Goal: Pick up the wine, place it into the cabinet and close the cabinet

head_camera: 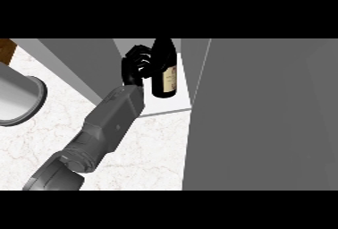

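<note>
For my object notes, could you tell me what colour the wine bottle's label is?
The label on the dark wine bottle is tan or beige, seen in the head view.

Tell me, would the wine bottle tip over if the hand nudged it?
Probably it could: the wine bottle is tall and narrow, so a nudge might topple it. It looks like dark glass, likely slippery and breakable. The left hand curls beside it inside the cabinet.

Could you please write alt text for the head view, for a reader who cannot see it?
A black robot hand on a grey forearm curls beside a dark wine bottle inside an open grey cabinet, with the cabinet door filling the right. A grey round vessel sits on the marble counter at left.
</note>
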Motion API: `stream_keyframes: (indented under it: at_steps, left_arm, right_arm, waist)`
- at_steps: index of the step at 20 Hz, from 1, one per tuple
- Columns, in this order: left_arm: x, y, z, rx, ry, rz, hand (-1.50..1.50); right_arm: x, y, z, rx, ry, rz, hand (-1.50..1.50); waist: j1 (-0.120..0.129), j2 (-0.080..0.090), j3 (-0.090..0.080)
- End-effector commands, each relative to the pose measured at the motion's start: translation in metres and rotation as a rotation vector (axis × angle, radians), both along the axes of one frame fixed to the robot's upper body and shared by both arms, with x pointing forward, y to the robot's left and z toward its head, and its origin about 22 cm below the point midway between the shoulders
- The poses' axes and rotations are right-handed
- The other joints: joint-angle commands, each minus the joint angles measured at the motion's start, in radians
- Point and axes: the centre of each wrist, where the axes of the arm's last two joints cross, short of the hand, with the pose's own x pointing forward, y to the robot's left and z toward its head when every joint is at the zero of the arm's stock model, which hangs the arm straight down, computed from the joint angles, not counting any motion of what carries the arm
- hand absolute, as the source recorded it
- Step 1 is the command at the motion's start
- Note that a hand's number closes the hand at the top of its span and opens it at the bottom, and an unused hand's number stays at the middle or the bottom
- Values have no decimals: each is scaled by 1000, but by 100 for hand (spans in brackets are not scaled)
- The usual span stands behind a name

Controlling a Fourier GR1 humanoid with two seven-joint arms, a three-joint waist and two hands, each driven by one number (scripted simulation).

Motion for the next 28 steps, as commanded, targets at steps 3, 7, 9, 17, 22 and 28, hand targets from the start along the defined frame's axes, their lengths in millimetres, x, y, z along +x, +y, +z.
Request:
stream_keyframes:
  at_steps: [3, 7, 9, 17, 22, 28]
  left_arm:
    - [6, 28, 2, 216, -23, 31, 150]
    - [7, 43, 1, 373, -27, 102, 150]
    - [8, 34, 5, 391, -26, 114, 150]
    - [0, 52, -13, 480, 55, 191, 150]
    - [-3, 63, -19, 525, 61, 146, -150]
    - [-3, 70, -19, 498, 83, 144, -150]
  right_arm:
    - [-3, -3, -3, 14, -11, 9, -150]
    - [-7, 4, 1, 2, -22, 35, -150]
    - [-2, 3, 2, 7, -17, 20, -150]
    - [0, 4, 6, 8, -32, 33, -150]
    - [-5, 3, 6, -2, -52, 57, -150]
    - [-6, 5, 4, -6, -43, 57, -150]
  waist:
    - [-2, 10, 2]
    - [-12, 12, 0]
    - [-13, 13, -1]
    - [-14, 20, -2]
    - [-31, 26, -1]
    - [-20, 20, -3]
